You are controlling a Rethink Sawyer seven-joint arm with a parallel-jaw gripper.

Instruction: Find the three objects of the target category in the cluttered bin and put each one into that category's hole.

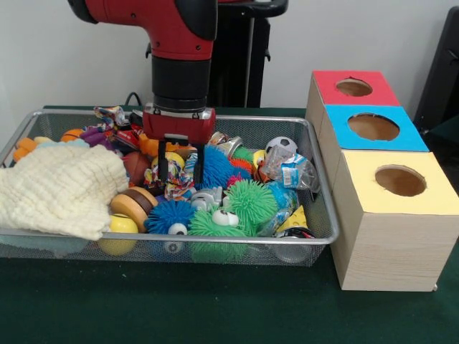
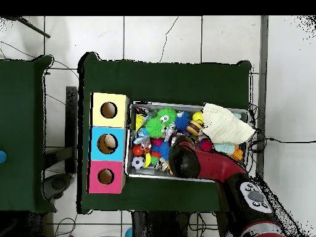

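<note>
Green tabletop carries the cluttered bin (image 1: 319,236). Gripper (image 1: 179,166) hangs low over the toy pile, jaws parted and empty, positioned to probe; red-topped hole (image 1: 353,87) stands unused.

Finding no readable text, brand, number or sign in either view. Seeing printed colour patches on the crinkled clear wrapper (image 1: 287,170) lying in the wire-mesh basket (image 1: 321,215), too small to read. Noting blank faces on the red-topped box (image 1: 354,88), blue-topped box (image 1: 373,127) and yellow-topped box (image 1: 399,181).
</note>
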